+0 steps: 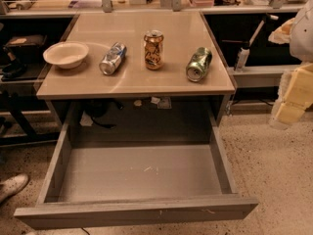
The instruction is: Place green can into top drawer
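The green can (198, 64) lies on its side near the right edge of the tan tabletop (137, 82), its silver top facing the front. The top drawer (137, 212) below the tabletop is pulled fully out; its grey interior holds a dark cable and white scraps at the back. My gripper (292, 99) shows as pale yellowish blocks at the right edge of the view, off to the right of the table, higher than the tabletop and well apart from the green can. It holds nothing that I can see.
On the tabletop, a white bowl (66, 54) sits at the left, a blue-silver can (113, 58) lies beside it, and an orange-gold can (153, 49) stands upright in the middle. A cluttered bench runs behind. A shoe (12, 185) is at the lower left on the floor.
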`<action>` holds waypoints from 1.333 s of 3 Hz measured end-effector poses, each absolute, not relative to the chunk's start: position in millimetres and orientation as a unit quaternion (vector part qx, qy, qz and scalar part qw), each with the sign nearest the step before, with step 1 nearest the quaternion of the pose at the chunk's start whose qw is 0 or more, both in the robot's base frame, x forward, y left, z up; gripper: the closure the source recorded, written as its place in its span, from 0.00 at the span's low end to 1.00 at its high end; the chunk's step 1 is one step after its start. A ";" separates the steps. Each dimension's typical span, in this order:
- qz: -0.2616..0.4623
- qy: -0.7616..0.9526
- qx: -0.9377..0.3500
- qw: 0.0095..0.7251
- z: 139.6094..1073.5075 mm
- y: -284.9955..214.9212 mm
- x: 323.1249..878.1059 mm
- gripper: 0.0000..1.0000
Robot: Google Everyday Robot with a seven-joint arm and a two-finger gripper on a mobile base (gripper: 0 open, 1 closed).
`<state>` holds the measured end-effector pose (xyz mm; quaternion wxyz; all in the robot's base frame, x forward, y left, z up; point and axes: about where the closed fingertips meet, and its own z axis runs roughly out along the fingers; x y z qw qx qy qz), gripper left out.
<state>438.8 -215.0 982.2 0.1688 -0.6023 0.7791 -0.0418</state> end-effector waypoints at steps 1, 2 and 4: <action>-0.047 0.781 -0.599 0.174 985.7 -211.4 445.3 0.00; -0.020 0.812 -0.563 0.154 980.5 -211.4 472.5 0.00; 0.033 0.873 -0.474 0.110 955.6 -203.3 549.5 0.00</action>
